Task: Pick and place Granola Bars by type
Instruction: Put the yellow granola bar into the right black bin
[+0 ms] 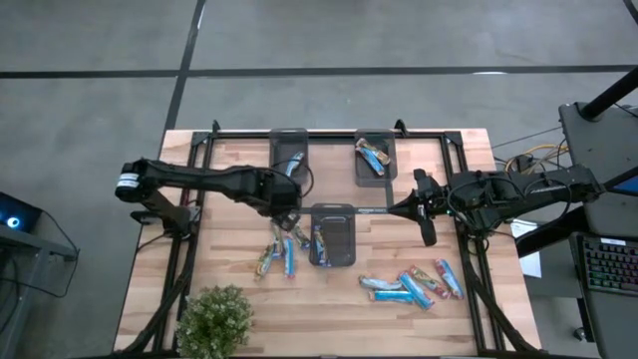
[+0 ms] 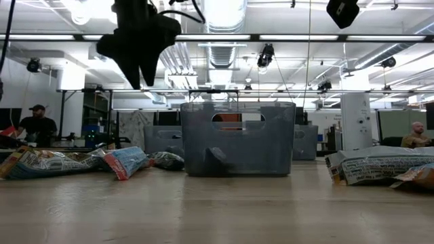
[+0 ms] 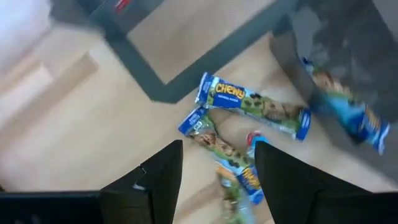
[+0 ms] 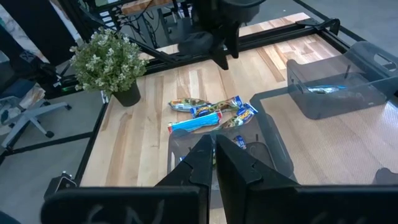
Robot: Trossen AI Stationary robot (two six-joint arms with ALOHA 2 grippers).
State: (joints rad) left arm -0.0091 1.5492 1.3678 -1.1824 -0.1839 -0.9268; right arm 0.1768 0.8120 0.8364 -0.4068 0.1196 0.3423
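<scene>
Granola Bars in blue shiny wrappers lie flat in two groups on the wooden table: a left group (image 1: 279, 251) and a right group (image 1: 414, 284). Single bars lie in the middle tray and the far left tray, and at least two in the far right tray (image 1: 374, 155). My left gripper (image 1: 287, 214) hangs open above the left group, clear of the table in the low view (image 2: 140, 78). Its wrist view shows four bars (image 3: 255, 106) below the open fingers (image 3: 217, 165). My right gripper (image 1: 394, 210) is shut (image 4: 214, 152) and hovers right of the middle tray.
Three dark grey trays stand on the table: far left (image 1: 289, 140), far right (image 1: 384, 138) and middle (image 1: 344, 214). A potted plant (image 1: 212, 319) sits at the near left corner. A black frame (image 1: 199, 150) runs along the table edges. People sit in the room behind (image 2: 37, 125).
</scene>
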